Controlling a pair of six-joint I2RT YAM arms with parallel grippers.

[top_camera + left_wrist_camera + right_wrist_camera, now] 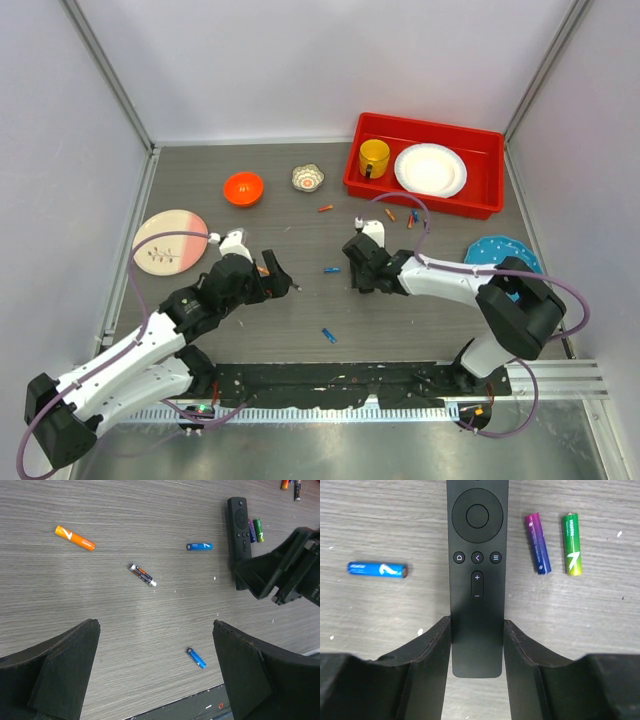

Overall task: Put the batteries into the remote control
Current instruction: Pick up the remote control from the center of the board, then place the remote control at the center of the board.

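The right arm's jaws are clenched on the remote control (pixel 476 580): both black fingers (pixel 432 650) are pressed against the long edges of its plain lower end. The remote control is laid flat on the grey tabletop (pixel 595 620) with its button face up, so the battery recess is hidden from view. On one side of the remote control, a blue battery (pixel 377 570) is seen near it but apart. On the other side, a purple battery (pixel 537 542) and a green battery (pixel 571 544) are laid side by side, roughly parallel to the remote control and touching neither it nor each other.

The left arm's jaws are released and spread wide, with nothing held between them, and are hung above the tabletop well apart from the remote control. Further from the remote control than the blue battery, a dark battery (pixel 143 575) and a second blue battery (pixel 196 658) are scattered, and an orange battery (pixel 75 538) is found furthest off. Beyond the remote control, at the far side of the tabletop, a red tray (pixel 420 198) is set, in which a yellow cup (pixel 374 157) and a white plate (pixel 431 169) are held.
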